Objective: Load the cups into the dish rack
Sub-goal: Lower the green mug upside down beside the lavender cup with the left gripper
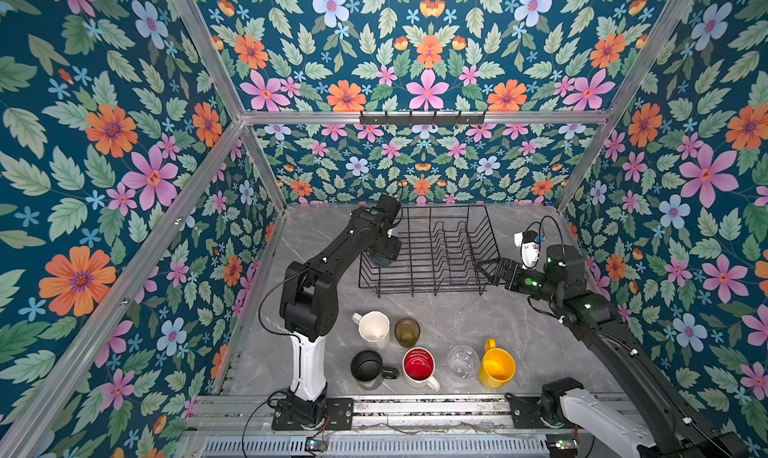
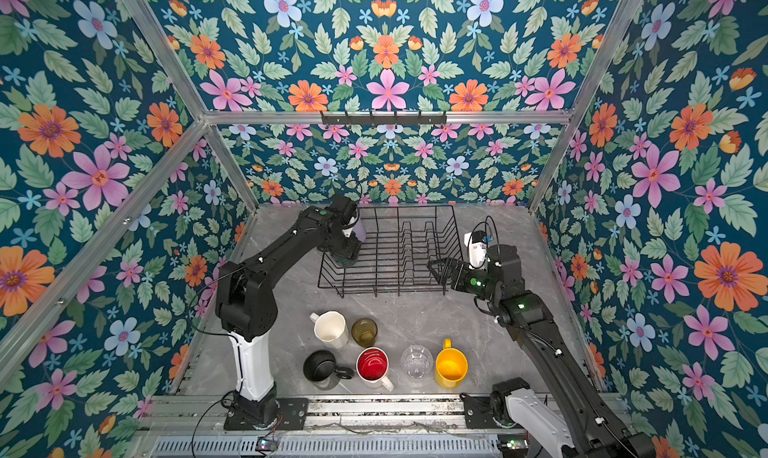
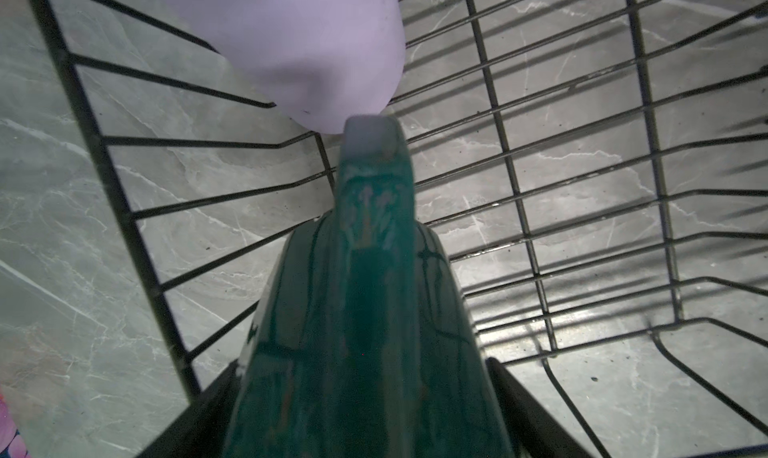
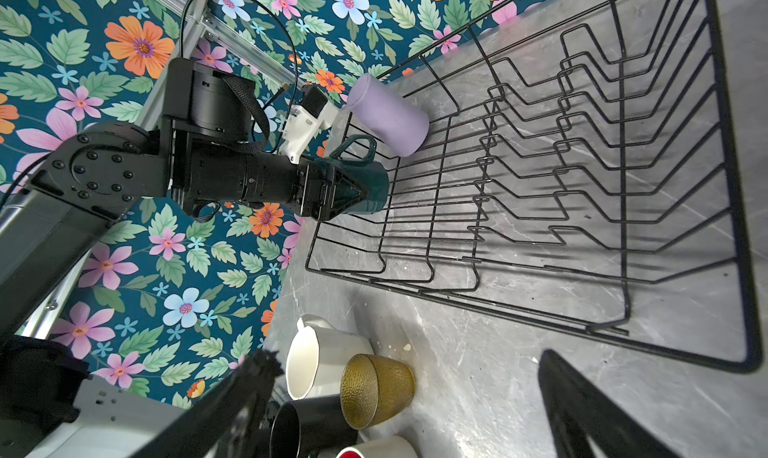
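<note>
The black wire dish rack [image 1: 415, 286] [image 2: 374, 287] stands at the back of the table. At its left end my left gripper [image 1: 382, 256] [image 3: 361, 410] is shut on the teal mug [image 3: 361, 310] [image 4: 370, 182], low inside the rack. A lilac tumbler [image 2: 360, 229] [image 3: 307, 49] [image 4: 386, 115] leans in the rack's far left corner, just beyond the mug. My right gripper [image 1: 486, 271] [image 4: 399, 368] hangs open and empty by the rack's right front corner. On the table in front stand a cream mug [image 1: 374, 326], amber glass [image 1: 407, 331], black mug [image 1: 366, 364], red-inside mug [image 1: 418, 364], clear glass [image 1: 462, 361] and yellow mug [image 1: 496, 366].
Flowered walls close in the table on three sides. A black hook rail [image 1: 422, 117] hangs on the back wall. The left arm's white base [image 1: 307, 360] rises right beside the black mug. The right arm [image 1: 623, 352] slants along the right edge. Bare marble lies between rack and cups.
</note>
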You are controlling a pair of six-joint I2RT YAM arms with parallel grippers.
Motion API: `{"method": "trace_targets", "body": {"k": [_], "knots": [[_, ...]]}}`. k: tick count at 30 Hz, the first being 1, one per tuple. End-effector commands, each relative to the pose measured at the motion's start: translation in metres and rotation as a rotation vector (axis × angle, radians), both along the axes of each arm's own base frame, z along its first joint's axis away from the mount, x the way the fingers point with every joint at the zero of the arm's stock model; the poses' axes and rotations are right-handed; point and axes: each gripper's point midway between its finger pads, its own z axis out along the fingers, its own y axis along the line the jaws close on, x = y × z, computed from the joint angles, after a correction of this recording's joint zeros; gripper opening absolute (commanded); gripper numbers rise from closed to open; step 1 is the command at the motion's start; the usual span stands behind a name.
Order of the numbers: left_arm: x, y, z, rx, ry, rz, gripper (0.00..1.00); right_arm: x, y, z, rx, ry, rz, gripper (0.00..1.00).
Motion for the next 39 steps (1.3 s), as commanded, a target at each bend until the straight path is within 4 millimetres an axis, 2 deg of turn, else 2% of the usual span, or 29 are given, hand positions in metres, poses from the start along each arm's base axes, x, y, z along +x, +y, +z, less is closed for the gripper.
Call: {"method": "trace_targets", "body": {"k": [1, 15, 21, 25, 30, 36, 38, 39], "knots": [[0.009, 0.000, 0.004, -0.027, -0.026, 0.031, 0.00, 0.001, -0.001, 0.001, -0.013, -0.017, 0.000, 0.99], [0.016, -0.004, -0.011, -0.069, -0.004, 0.060, 0.00, 0.001, -0.001, -0.001, -0.015, -0.012, -0.002, 0.99], [0.017, -0.006, -0.020, -0.074, 0.013, 0.068, 0.08, 0.000, -0.001, -0.002, -0.015, -0.009, 0.000, 0.99], [0.018, -0.003, -0.028, -0.062, 0.026, 0.082, 0.18, -0.001, -0.001, -0.002, -0.015, -0.008, 0.000, 0.99], [0.019, -0.004, -0.035, -0.063, 0.039, 0.088, 0.41, -0.001, -0.001, -0.003, -0.016, -0.006, 0.000, 0.99], [0.019, -0.002, -0.039, -0.057, 0.042, 0.091, 0.62, -0.001, -0.001, -0.003, -0.016, -0.006, 0.001, 0.99], [0.019, -0.002, -0.041, -0.055, 0.043, 0.091, 0.66, -0.001, -0.001, -0.003, -0.015, -0.005, 0.000, 0.99], [0.019, -0.002, -0.042, -0.056, 0.046, 0.091, 0.73, -0.001, -0.001, -0.003, -0.014, -0.005, 0.000, 0.99]]}}
